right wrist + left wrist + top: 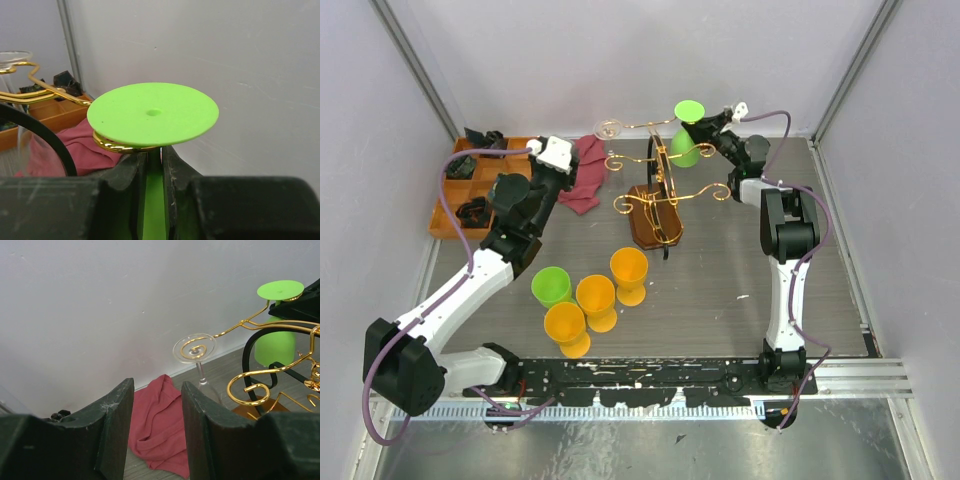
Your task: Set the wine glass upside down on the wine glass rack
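enclosure: plain pale grey-white panels on three sides, namely back wall (640, 60), left wall (360, 150) and right wall (920, 200). a bare metal upright (412, 60) stands at each rear corner, splaying outward in the top view. table (720, 270): matte grey wood-grain top with a few small white specks. silver slotted rail (860, 375) along the near edge. light even and diffuse, from above; shadows short and soft.

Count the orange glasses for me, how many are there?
3. All stand upright on the table, in a slanting row: the far orange glass nearest the rack, the middle orange glass, and the near orange glass. No others show.
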You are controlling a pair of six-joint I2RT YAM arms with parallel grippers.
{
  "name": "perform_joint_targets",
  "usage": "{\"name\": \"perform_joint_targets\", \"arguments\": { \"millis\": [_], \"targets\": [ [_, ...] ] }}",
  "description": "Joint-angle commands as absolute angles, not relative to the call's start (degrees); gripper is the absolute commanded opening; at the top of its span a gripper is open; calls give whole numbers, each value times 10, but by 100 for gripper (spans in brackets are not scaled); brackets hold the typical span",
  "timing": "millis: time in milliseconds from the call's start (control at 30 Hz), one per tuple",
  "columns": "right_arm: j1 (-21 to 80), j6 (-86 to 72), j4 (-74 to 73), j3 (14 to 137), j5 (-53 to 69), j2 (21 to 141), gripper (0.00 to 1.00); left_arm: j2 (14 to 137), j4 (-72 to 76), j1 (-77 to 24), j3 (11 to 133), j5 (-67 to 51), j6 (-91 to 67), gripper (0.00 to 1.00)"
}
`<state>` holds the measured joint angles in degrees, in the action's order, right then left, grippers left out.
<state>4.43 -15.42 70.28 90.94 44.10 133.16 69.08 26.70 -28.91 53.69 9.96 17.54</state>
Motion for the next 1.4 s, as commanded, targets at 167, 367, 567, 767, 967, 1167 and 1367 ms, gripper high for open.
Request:
{"name": "perform_joint_targets", "arguments": {
  "millis": [167,367,567,767,967,1167,1367],
  "targets": [
    [30,-164,778,856,395,1299,1,690,292,-284,536,99,179,50],
    [27,-159,795,825,408,1283,1,693,293,-282,535,99,180,49],
    [27,-163,820,801,433,1276,1,691,294,-282,535,99,182,49],
    [40,-136,788,807,472,1274,1,693,294,-281,535,98,182,49],
    [52,-124,768,815,479,1275,2,690,294,-280,533,98,181,49],
    [58,-104,752,807,485,1266,11,687,294,-281,527,101,181,51],
    [53,-113,770,779,457,1259,27,687,299,-280,528,104,178,58]
  ]
}}
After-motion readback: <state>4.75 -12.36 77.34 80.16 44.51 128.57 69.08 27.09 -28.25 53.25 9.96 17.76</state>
